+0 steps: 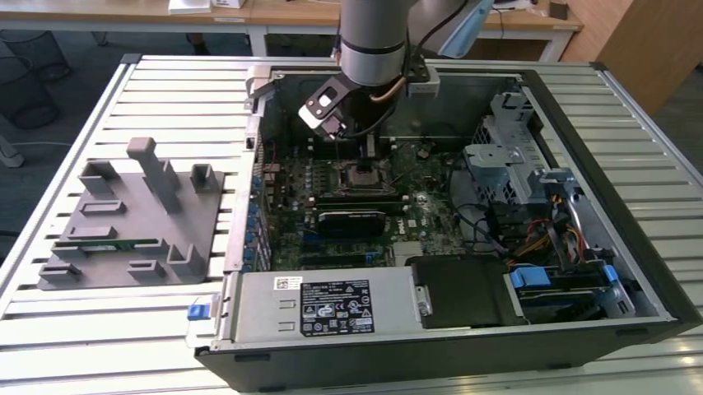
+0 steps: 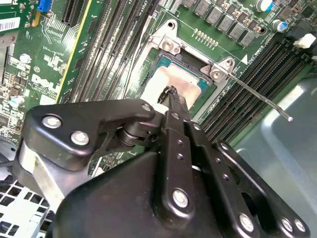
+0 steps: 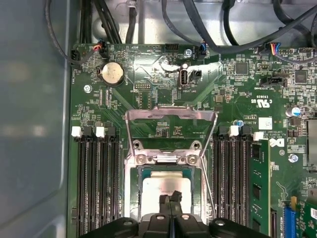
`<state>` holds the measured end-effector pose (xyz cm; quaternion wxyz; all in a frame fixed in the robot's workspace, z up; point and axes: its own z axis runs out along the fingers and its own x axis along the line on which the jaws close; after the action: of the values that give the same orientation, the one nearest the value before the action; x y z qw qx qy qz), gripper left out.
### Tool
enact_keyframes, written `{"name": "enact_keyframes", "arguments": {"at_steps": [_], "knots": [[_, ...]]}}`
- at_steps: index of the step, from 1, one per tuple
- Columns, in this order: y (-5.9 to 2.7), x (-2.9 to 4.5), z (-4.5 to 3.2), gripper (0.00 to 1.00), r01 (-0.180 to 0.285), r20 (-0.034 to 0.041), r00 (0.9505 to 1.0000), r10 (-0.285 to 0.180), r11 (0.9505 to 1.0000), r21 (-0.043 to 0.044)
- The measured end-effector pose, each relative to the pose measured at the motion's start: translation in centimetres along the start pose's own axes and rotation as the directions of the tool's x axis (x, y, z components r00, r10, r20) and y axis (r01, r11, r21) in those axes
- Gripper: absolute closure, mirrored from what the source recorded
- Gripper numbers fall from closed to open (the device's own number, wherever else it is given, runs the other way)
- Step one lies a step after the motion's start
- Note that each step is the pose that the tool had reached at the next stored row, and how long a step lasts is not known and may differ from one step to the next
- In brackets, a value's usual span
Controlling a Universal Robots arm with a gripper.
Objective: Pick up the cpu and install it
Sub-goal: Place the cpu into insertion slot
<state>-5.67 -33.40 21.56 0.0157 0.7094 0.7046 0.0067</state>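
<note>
One cpu lies in the open socket; the jaws, pinched together and empty, hang over its silver top. A black printed label marks the power supply.

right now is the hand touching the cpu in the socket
Cannot tell. In both wrist views the shut tips of the hand overlap the silver top of the cpu, but neither view plainly shows contact or a gap between them.

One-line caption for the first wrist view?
Shut tool over the cpu lying in the socket on the motherboard.
</note>
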Motion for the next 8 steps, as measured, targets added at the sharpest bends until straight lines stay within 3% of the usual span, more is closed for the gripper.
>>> {"name": "enact_keyframes", "arguments": {"at_steps": [8], "knots": [[0.01,-0.01,-0.43,0.89,0.000,0.0000,1.0000,0.000,1.0000,0.0000]]}}
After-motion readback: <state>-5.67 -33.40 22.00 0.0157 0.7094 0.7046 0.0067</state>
